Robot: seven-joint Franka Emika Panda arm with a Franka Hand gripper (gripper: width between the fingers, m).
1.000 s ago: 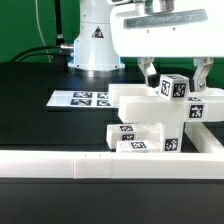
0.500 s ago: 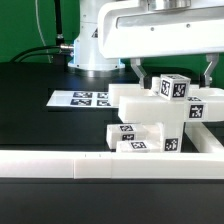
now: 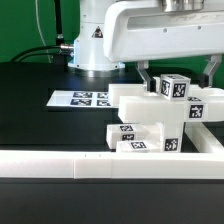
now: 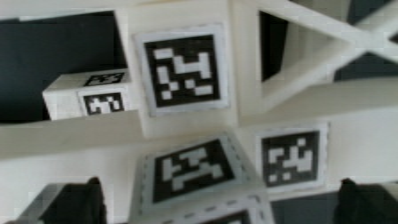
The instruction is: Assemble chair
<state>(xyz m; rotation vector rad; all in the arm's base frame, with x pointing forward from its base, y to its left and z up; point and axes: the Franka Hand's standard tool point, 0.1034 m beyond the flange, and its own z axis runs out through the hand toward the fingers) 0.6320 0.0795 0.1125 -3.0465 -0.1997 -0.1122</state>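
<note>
The chair is partly built, I think. Its white pieces sit in a pile on the black table, right behind the rail, near the rail's end on the exterior view's right. A small block with a tag sits at the top of the pile, on the side away from the rail. The marker board lies flat farther back from the rail.

The step now looks like getting ready to grab. The arm hangs over the chair, above and behind the rail. The jaws are open most of the way. One side points down on each side of the block. They hold nothing. I cannot see them touch the block, and there looks to be a gap on both sides. In the wrist view, big tags fill the picture, so the chair is very close.

Next, I think the jaws need to go down a little, sit even on both sides of the block, and then squeeze gently. If they are off to one side, they could push the chair and knock pieces loose.
</note>
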